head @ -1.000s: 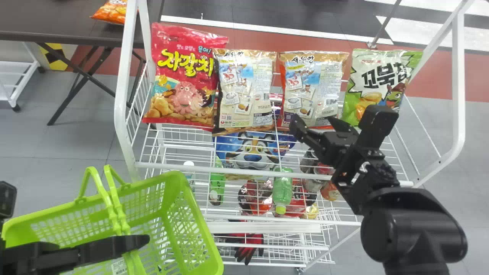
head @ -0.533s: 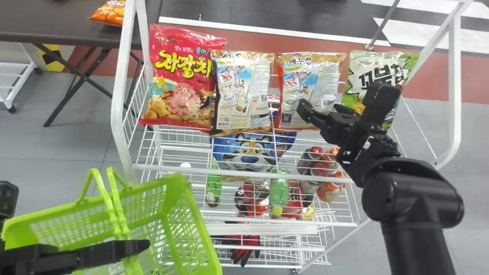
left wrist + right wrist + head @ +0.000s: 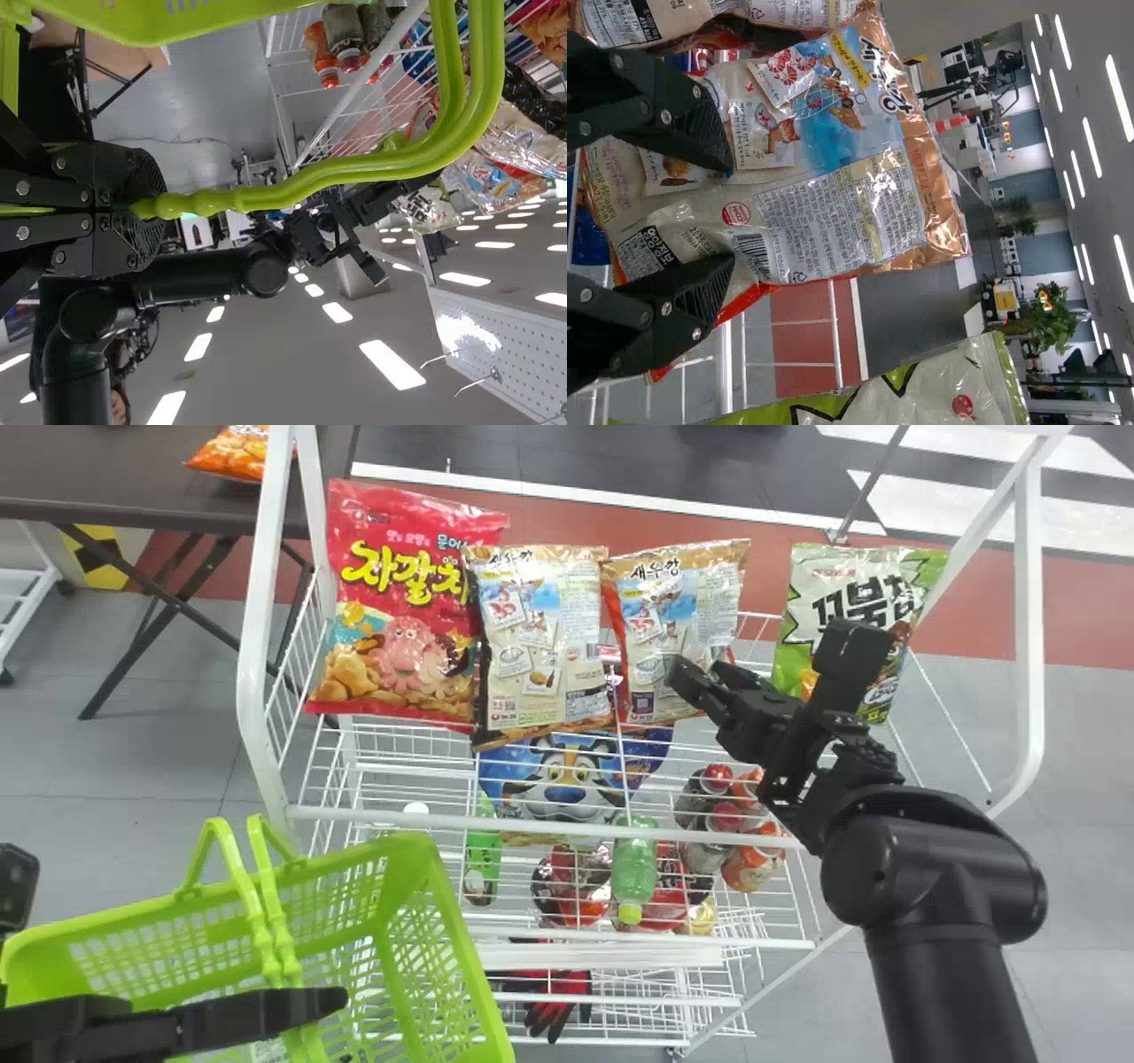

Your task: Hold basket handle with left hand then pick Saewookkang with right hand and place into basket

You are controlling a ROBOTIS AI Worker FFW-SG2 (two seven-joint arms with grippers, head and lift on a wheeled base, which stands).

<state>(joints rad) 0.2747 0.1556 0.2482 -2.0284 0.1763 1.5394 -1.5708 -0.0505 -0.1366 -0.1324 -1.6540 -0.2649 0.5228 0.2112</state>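
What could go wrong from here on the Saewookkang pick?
Slip: the right gripper is open at the glossy, creased Saewookkang bag; it may pinch only loose film.

Snag: the second Saewookkang bag sits right alongside and might get dragged.

Swing: the left gripper has the basket only by its slim handles, so a drop could tip it.

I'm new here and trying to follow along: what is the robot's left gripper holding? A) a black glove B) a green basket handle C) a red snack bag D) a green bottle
B: the left gripper has its two jaws closed around the green basket handle.
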